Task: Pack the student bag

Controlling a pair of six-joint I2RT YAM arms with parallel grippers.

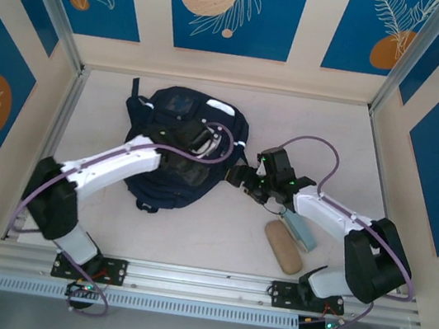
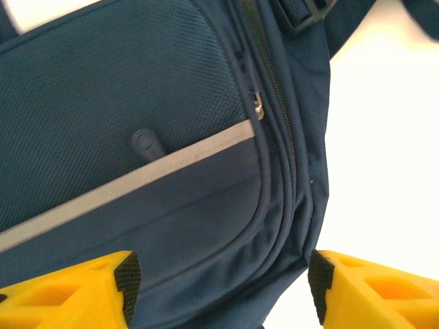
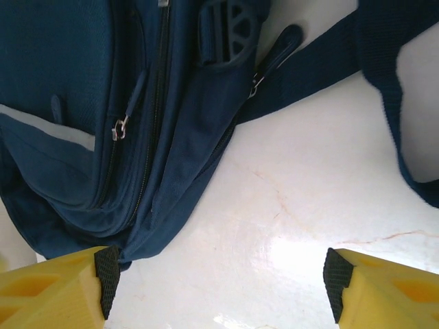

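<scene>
1. My left gripper [image 2: 223, 291] hangs over the bag [image 1: 168, 183], jaws spread and pinching nothing. The right gripper [image 3: 219, 291] sits at the bag's 3 o'clock edge, also wide and empty.
2. I judge the zip comes first: pin the fabric with the left, pinch the pull [image 3: 121, 127] squarely, and draw it along the track.
3. The bag lies flat, just 10 o'clock of table centre. It is navy with a pale stripe [image 2: 137, 181], the zips look shut, and the straps trail.

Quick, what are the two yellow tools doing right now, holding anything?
Left tool: open, holding nothing, over the student bag.
Right tool: open, holding nothing.
</scene>
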